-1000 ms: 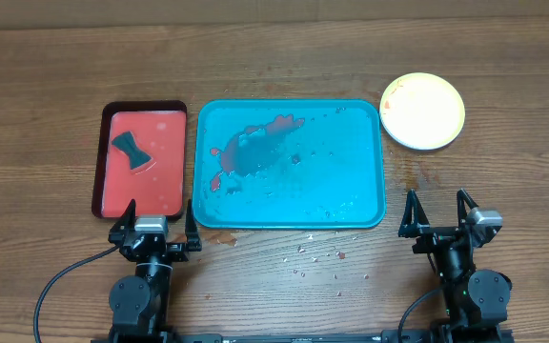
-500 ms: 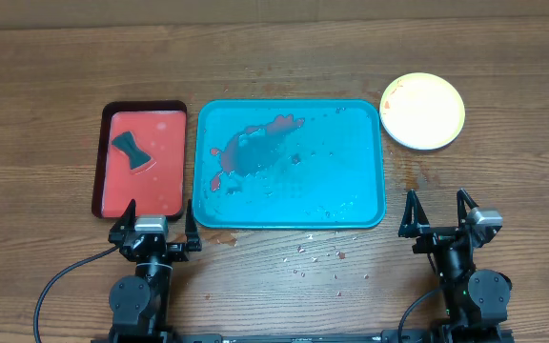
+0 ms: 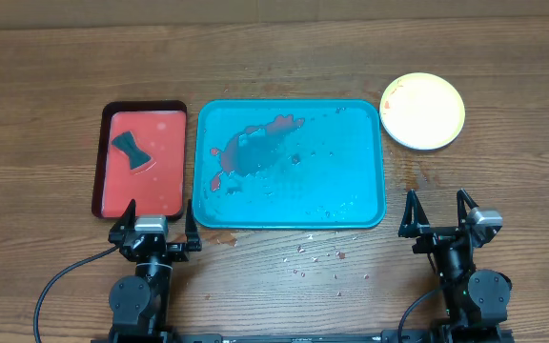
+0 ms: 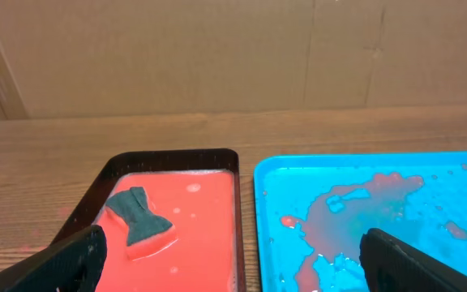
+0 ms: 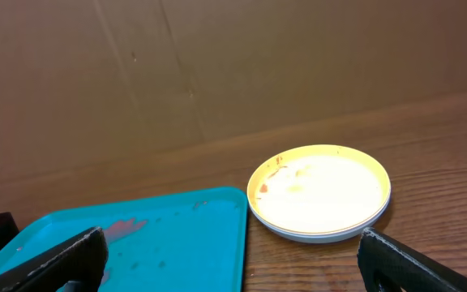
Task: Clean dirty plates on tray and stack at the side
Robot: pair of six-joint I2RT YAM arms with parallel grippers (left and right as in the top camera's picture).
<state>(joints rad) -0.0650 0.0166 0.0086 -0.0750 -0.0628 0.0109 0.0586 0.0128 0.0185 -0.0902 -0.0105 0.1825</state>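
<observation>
Tray (image 3: 346, 186) lies lengthwise left-right; plates (image 3: 422, 110) seemingly stacked.

Even, warm light from above fills the overhead view, which is sharp from edge to edge, with only short, soft shadows beside the turquoise tray (image 3: 351, 191) and the red tray (image 3: 98, 162), whose wet floor shows a pale sheen. The yellow plate (image 3: 422, 110) is overexposed, its centre burnt almost white in both the overhead and right wrist views. Both wrist views are bright on the table (image 4: 47, 150) and dimmer on the cardboard wall (image 4: 217, 57) behind, while the fingers (image 4: 67, 259) of the left gripper (image 4: 232, 239) and of the right gripper (image 5: 232, 237) are dark, soft-edged, out-of-focus shapes in the bottom corners.
</observation>
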